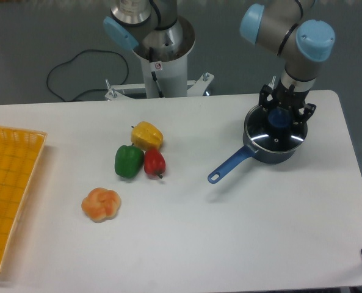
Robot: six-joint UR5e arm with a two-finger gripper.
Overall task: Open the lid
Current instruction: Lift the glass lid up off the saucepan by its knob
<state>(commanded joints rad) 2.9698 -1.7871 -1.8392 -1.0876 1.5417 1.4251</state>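
Lid point(275, 139): glass, rigid, breakable, smooth | take it by blue knob point(279, 118) | gripper point(281, 116) straddles your knob; clamped or not, cannot tell.

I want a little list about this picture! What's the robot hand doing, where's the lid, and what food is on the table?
gripper: gripper down over the blue knob, fingers on either side; grip not clear
lid: lid sits on the saucepan
saucepan handle: points to the lower left
peppers: yellow pepper, green pepper, red pepper, bunched together
bun: orange bun, alone below the peppers
basket: yellow basket at the left edge
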